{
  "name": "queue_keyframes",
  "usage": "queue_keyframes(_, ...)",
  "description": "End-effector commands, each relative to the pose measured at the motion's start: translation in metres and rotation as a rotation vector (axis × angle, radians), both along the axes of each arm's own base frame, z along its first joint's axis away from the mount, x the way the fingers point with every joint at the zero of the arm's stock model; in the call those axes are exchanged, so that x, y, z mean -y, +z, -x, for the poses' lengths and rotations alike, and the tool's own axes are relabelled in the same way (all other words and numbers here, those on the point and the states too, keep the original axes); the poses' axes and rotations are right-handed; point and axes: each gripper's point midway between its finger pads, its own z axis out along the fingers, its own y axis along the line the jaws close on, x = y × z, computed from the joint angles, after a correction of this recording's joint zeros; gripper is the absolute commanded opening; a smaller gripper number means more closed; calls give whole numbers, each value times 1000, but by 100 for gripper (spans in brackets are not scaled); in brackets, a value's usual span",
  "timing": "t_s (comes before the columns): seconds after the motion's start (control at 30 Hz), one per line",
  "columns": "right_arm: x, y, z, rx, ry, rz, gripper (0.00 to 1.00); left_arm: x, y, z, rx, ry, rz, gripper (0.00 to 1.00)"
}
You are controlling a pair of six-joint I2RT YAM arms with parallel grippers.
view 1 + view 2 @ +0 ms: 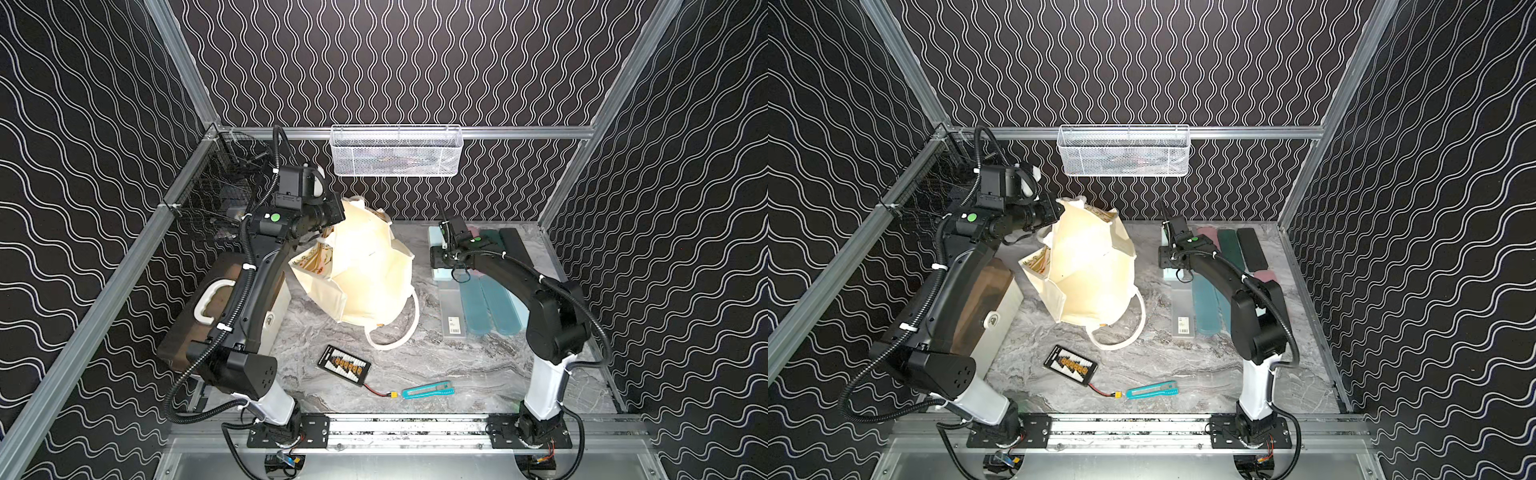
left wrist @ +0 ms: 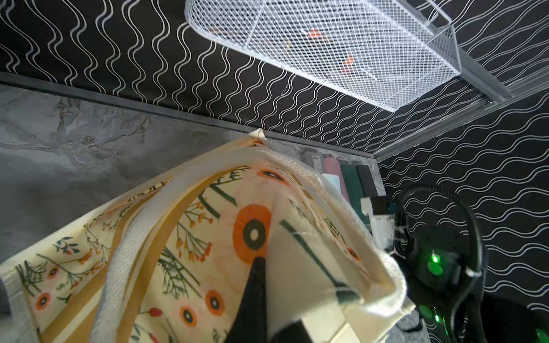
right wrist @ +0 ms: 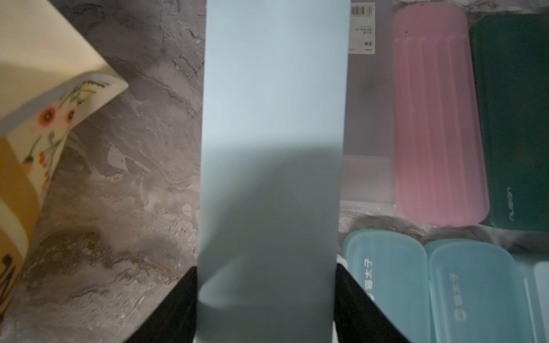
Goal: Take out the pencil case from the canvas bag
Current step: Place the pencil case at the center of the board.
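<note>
- The canvas bag (image 1: pixel 365 270) (image 1: pixel 1092 266) sits slumped and creased on the counter (image 1: pixel 457 365), just left of centre in both top views.
- One loop handle (image 1: pixel 395 340) lies on the counter at the bag's lower edge.
- The left jaws are clenched on the bag's printed rim at its upper left. In the left wrist view a black finger (image 2: pixel 252 297) presses against the flowered cloth (image 2: pixel 208 237).
- The right jaws grasp a pale blue pencil case (image 3: pixel 273 118) (image 1: pixel 441 275) right of centre, outside the bag, with a black finger against each long side.
- That case is lifted off the counter.
- Just beside it lie a clear case (image 1: pixel 451 307), a pink case (image 3: pixel 436 118), a dark green case (image 3: pixel 514 118) and teal cases (image 3: pixel 386 282).
- A teal utility knife (image 1: pixel 428 390) lies near the lower edge.
</note>
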Motion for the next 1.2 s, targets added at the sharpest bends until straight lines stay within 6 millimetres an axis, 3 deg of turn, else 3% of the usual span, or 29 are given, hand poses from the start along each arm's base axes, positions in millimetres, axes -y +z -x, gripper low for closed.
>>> queue_keyframes(0.0, 2, -13, -16, -25, 29, 32, 62, 2, 16, -6, 84, 4, 2, 0)
queue_keyframes(0.33, -4, -42, -60, -47, 41, 64, 62, -3, 4, -6, 57, 13, -46, 0)
queue_keyframes(0.7, 3, -73, -74, -69, 22, 151, 62, -3, 3, -6, 52, 11, -57, 0)
queue_keyframes(0.8, 5, -77, -76, -74, 6, 162, 68, -4, 3, -5, 52, 12, -62, 0)
queue_keyframes(1.03, 3, -51, -80, -25, 4, 138, 84, -4, 4, -3, 50, 12, -62, 0)
queue_keyframes(1.17, 3, -20, -76, 16, -3, 104, 83, -3, 9, -3, 57, 13, -45, 0)
